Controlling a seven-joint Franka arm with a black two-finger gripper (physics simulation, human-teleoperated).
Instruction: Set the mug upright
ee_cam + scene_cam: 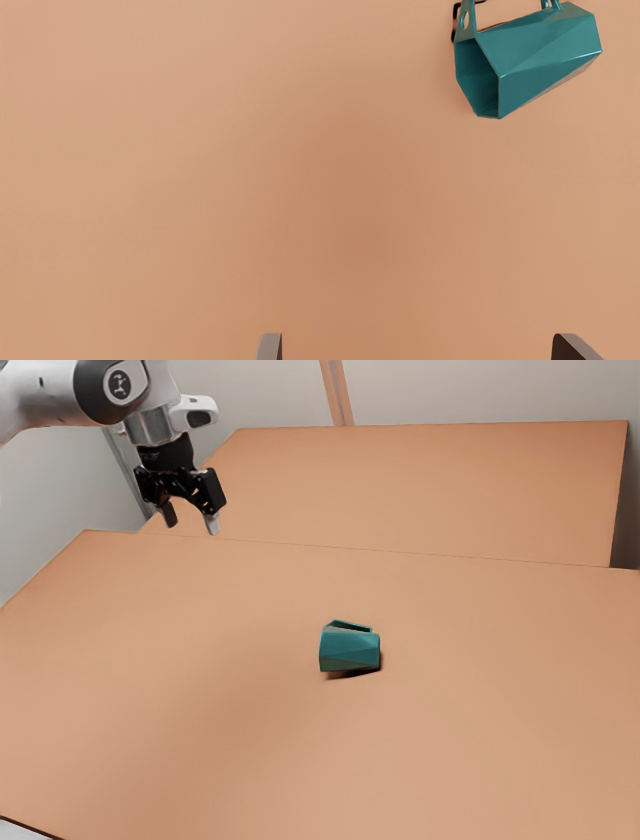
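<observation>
The teal faceted mug (pixel 350 651) lies on its side, well apart from the gripper (pixel 191 526), whose jaws stand wide, empty.

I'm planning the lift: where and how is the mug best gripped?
Probably by the rim, at a stretch clear of the handle, one finger inside and one outside. The hand should come in low from the open end: the mug lies on its side with its mouth open.
</observation>
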